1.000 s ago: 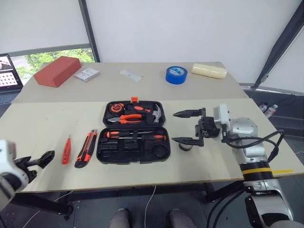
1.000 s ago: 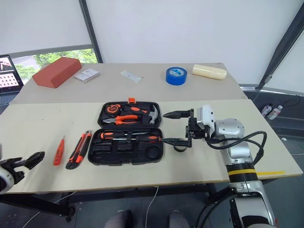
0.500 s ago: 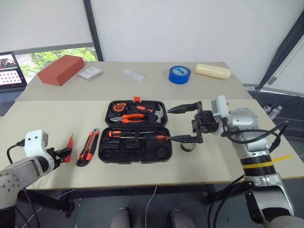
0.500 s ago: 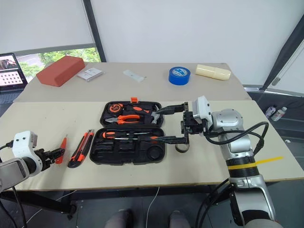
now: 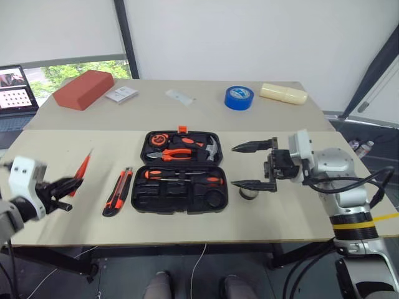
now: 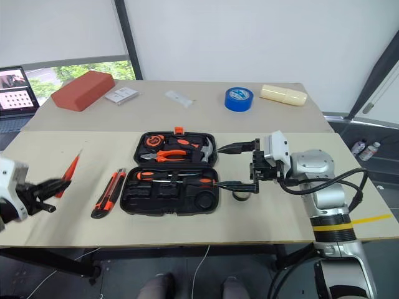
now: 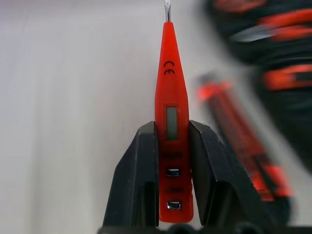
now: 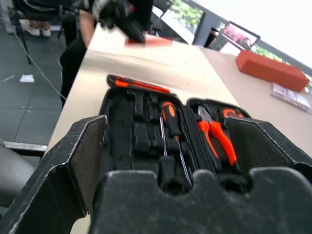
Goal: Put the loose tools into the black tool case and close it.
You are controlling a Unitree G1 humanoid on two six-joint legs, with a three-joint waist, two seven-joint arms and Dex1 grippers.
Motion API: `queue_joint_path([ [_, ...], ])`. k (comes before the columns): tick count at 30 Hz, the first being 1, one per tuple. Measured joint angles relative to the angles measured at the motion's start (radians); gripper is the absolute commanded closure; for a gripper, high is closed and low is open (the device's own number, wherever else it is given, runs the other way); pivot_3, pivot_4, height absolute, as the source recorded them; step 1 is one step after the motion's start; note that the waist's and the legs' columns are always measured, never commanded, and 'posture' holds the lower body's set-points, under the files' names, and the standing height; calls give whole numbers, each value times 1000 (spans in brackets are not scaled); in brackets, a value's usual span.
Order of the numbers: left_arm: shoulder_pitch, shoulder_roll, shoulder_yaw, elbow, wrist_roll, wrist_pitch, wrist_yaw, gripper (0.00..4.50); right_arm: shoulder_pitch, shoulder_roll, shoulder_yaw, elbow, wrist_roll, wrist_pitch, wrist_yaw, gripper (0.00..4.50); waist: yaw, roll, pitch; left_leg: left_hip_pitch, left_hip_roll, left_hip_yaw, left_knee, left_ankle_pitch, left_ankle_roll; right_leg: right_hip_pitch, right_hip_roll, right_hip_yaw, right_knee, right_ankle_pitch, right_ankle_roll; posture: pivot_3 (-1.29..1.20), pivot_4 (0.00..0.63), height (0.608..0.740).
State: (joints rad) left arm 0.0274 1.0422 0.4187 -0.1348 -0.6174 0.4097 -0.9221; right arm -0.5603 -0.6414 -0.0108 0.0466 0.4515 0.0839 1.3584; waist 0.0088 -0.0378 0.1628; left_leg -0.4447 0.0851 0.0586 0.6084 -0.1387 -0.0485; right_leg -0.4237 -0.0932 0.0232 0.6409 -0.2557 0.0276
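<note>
Open black tool case [image 5: 181, 171] with pliers [image 5: 176, 154], hammer [image 5: 209, 148], two screwdrivers [image 5: 181, 176]; left pincer [image 7: 171, 161] gripping tester pen [image 7: 170, 112], right pincer [image 5: 254, 165] wide open.

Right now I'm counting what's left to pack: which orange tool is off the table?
The slim orange tester pen, clamped in the left tool. The utility knife lies on the table.

The only readable mark is a "CE" sign moulded into the orange body of the tester pen [image 7: 171, 122], above its small display window. Print on the blue tape roll [image 5: 235, 97] and on the laptop screen [image 5: 15, 90] is too small to read.
</note>
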Motion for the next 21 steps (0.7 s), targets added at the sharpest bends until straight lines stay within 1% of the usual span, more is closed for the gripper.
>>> queue_joint_path([
  [1, -54, 6, -69, 22, 33, -63, -92, 4075, 16, -12, -3, -4, -5, 11, -15, 0, 5, 1, 0, 0, 0, 1, 0, 0, 0, 0, -1, 0, 0, 0, 0, 0, 150, 740],
  [2, -94, 6, -118, 41, 54, -103, -150, 4075, 27, -15, -3, -5, -9, 19, -25, 0, 5, 1, 0, -1, 0, 1, 1, 0, 0, 0, -1, 0, 0, 0, 1, 0, 150, 740],
  [5, -316, -19, -326, 161, 175, -226, -307, 4075, 73, -43, 2, -20, -28, 34, -50, 0, 11, 0, 0, -4, 0, 0, 3, 1, 1, 2, 2, 0, 1, 1, 3, 0, 150, 740],
  [6, -364, -25, -373, 186, 211, -257, -341, 4075, 80, -45, 5, -22, -36, 36, -53, 0, 9, 0, 0, -5, 0, 0, 5, 2, 4, 2, 2, 1, 2, 5, 9, 0, 150, 740],
  [7, -434, -44, -432, 231, 263, -293, -376, 4075, 98, -52, 2, -29, -37, 37, -57, 0, 7, 0, 0, -5, 0, 0, 5, 7, 12, 2, 2, 1, 2, 6, 11, 0, 150, 740],
  [9, -490, -66, -489, 285, 318, -338, -405, 4075, 108, -55, 3, -35, -37, 40, -63, 0, -3, 0, 0, -6, 0, 0, 5, 7, 13, 0, 3, 3, 2, 6, 12, 0, 150, 740],
  [10, -549, -99, -533, 347, 365, -379, -424, 4075, 118, -59, 0, -41, -37, 43, -73, 0, -4, 0, 0, -6, 0, 0, 5, 7, 13, 1, 4, 4, 3, 6, 13, 0, 150, 740],
  [11, -576, -121, -556, 376, 390, -397, -427, 4075, 120, -56, 1, -44, -37, 46, -79, 0, -3, 0, 1, -6, 0, -1, 5, 7, 13, 0, 4, 4, 4, 6, 13, 0, 150, 740],
  [12, -624, -164, -599, 427, 435, -439, -439, 4075, 129, -54, 1, -62, -36, 47, -90, 0, -2, 0, 1, -7, 0, -1, 5, 7, 13, 1, 4, 4, 4, 6, 13, 0, 150, 740],
  [16, -690, -191, -662, 503, 516, -498, -466, 4075, 152, -53, -2, -77, -36, 47, -103, 0, -3, 0, 1, -8, 0, -2, 7, 7, 13, 0, 4, 4, 4, 6, 14, 0, 150, 740],
  [18, -711, -190, -671, 525, 549, -515, -467, 4075, 159, -52, -2, -77, -36, 47, -104, 0, -3, 0, 1, -8, 0, -1, 8, 7, 13, 1, 4, 4, 4, 6, 14, 0, 150, 740],
  [21, -738, -220, -681, 550, 588, -527, -460, 4075, 179, -53, -8, -77, -36, 41, -105, 0, 2, 0, 1, -7, 0, -2, 10, 8, 14, 2, 4, 4, 5, 6, 15, 0, 150, 740],
])
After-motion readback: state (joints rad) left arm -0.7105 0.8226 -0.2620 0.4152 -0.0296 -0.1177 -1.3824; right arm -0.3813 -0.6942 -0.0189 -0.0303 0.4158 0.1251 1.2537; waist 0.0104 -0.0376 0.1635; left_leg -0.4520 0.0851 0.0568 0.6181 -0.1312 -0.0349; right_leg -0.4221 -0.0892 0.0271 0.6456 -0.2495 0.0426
